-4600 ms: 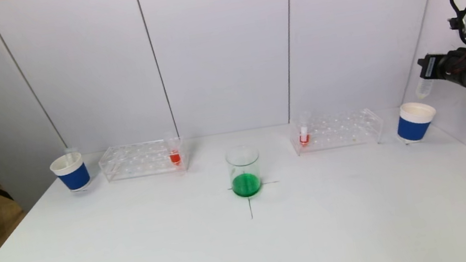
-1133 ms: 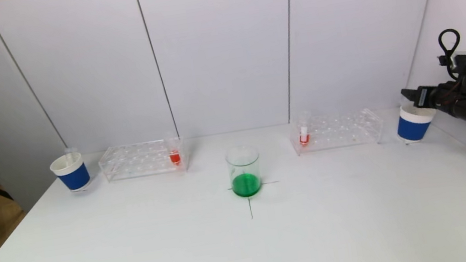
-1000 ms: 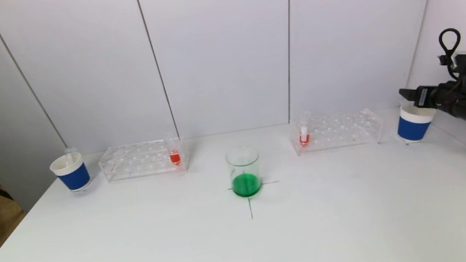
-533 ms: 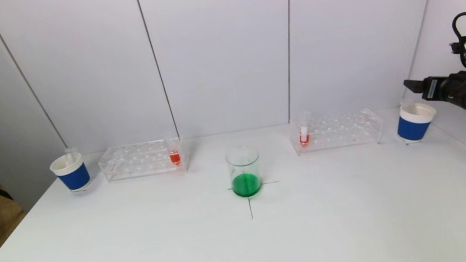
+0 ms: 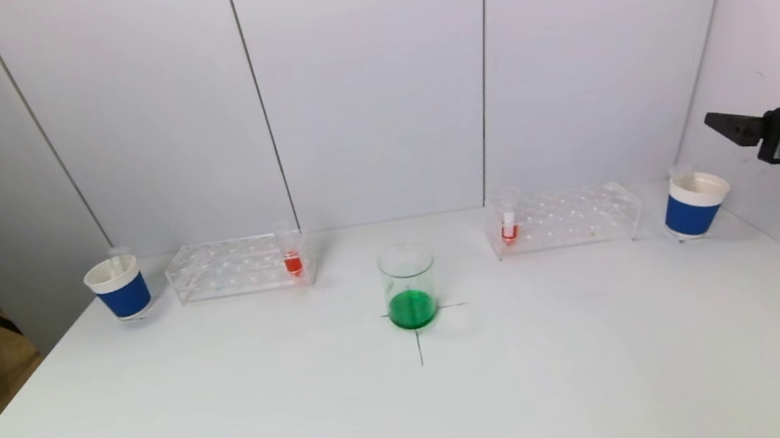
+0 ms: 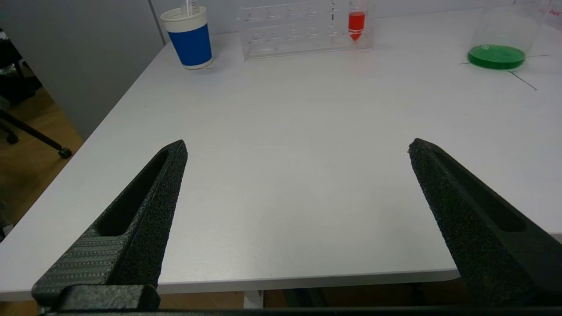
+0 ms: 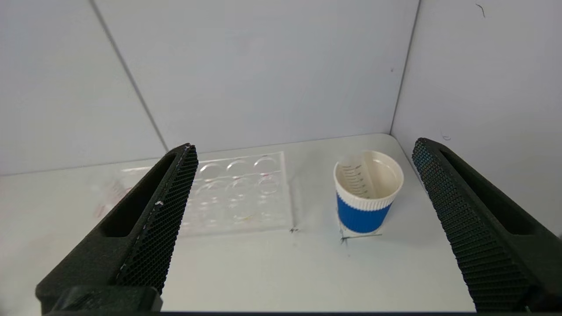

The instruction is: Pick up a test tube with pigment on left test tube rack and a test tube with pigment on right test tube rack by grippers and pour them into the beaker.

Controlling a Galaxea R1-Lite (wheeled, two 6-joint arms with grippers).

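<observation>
We see a clear glass beaker (image 5: 409,286) upright at table centre, holding shallow green liquid. The left test tube rack (image 5: 239,266) carries one upright tube of red pigment (image 5: 292,255) at its inner end. The right test tube rack (image 5: 564,218) likewise holds one red-pigment tube (image 5: 509,223).

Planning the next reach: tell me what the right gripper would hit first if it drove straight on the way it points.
The open right gripper aims over the blue cup with its empty tube, toward the rack end. Most likely it meets the cup's rim or passes just above; depth is unclear.
</observation>
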